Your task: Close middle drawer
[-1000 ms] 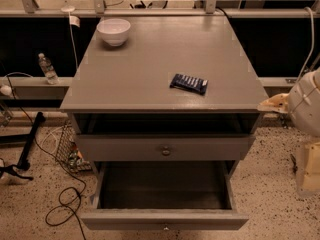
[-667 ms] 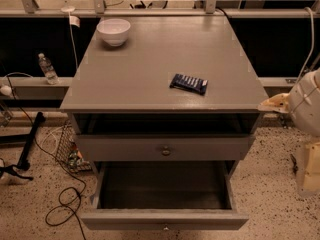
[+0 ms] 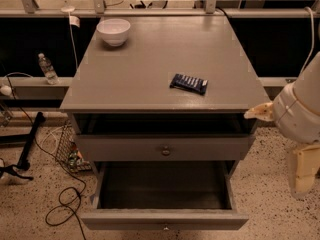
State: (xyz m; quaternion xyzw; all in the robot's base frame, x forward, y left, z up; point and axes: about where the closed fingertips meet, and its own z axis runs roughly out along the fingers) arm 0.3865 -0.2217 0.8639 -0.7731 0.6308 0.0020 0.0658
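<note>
Middle drawer (image 3: 165,220) pulled way out, low under counter (image 3: 150,74). Closing not started. End effector (image 3: 260,113) beside counter's right edge, away from drawer; spread wide. Whole push left.

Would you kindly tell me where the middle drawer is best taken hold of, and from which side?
Take the small round knob centred on the middle drawer's low front, coming straight from the front: the drawer stands pulled far out, front facing the camera. The gripper hangs to the cabinet's right, apart from it.
</note>
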